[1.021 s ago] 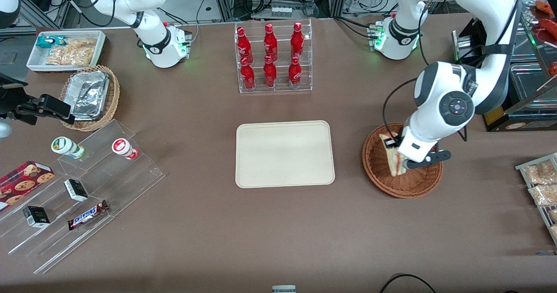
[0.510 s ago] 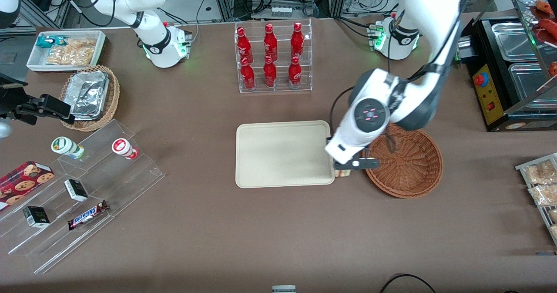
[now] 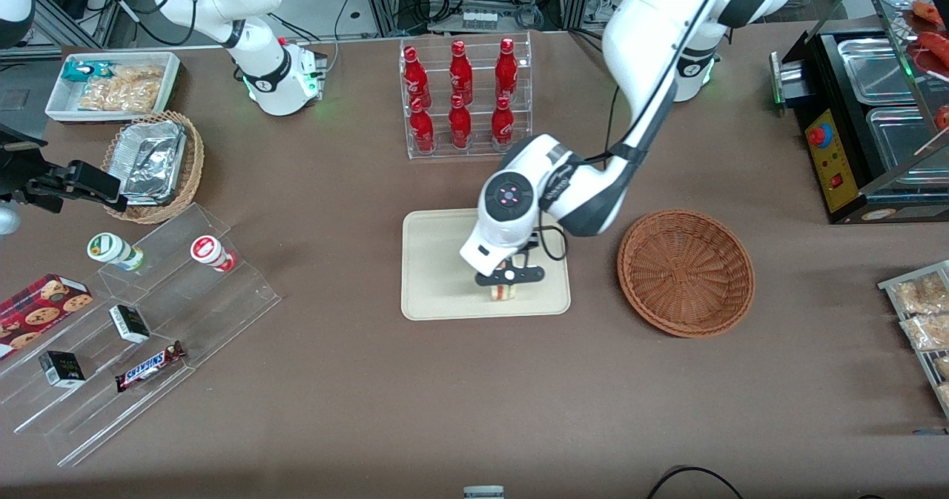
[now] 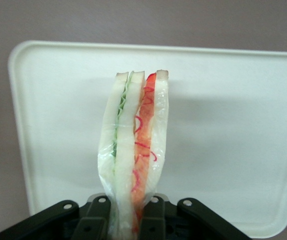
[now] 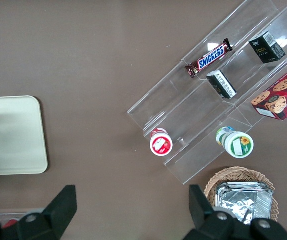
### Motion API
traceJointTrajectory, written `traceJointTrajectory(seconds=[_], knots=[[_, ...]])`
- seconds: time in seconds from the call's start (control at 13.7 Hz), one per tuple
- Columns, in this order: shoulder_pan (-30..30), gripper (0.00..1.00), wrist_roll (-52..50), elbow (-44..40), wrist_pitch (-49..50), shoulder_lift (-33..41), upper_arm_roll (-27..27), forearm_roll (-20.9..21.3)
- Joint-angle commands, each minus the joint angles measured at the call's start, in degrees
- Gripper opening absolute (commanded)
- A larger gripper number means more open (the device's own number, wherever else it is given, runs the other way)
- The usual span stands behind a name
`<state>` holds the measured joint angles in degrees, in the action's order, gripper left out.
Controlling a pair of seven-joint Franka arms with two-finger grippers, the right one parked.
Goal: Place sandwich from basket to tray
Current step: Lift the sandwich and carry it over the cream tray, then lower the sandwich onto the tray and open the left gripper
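While the gripper [image 3: 505, 285] hangs over the tray [image 3: 437, 262], its jaws are clenched on the sandwich [image 4: 133, 155], carried edge-on above the tray with the basket [image 3: 686, 273] empty. Soft and wrapped, it'll squash easily, so pinch the flat bread faces lightly. Long axis runs straight out from the jaws, tip pointing away.

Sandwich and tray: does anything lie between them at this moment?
Nothing. In the left wrist view the sandwich, pinched in the hand, hangs over the bare tray. Whether it touches the tray cannot be told.
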<state>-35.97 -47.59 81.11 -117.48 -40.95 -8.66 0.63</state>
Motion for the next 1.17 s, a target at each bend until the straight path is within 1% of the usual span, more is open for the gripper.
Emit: traceJointTrajectory(seconds=[0.0,0.22,0.29,0.36,0.44,0.51,0.58,0.88,1.02,1.09], knots=[[-3.0,0.02,-3.8,-2.4,-1.3,-2.1,0.8,1.0],[-3.8,0.04,-5.3,-2.0,-1.4,-2.6,0.8,3.8],[-3.8,0.07,-5.3,-2.1,-1.4,-2.7,0.8,3.9],[-3.6,0.17,-5.4,-2.2,-1.4,-2.7,0.8,3.8],[-3.5,0.38,-5.1,-2.1,-1.5,-2.7,0.8,3.9],[-3.4,0.93,-4.5,-1.9,-1.5,-2.7,0.8,3.9],[-3.3,1.0,-4.4,-1.8,-1.5,-2.7,0.8,3.9],[-3.7,1.0,-5.1,-2.3,-1.5,-2.0,0.8,3.9],[-3.2,1.0,-4.8,-2.1,-0.8,0.2,1.0,4.0],[-3.1,1.0,-4.7,-1.7,0.4,2.5,1.5,4.0]])
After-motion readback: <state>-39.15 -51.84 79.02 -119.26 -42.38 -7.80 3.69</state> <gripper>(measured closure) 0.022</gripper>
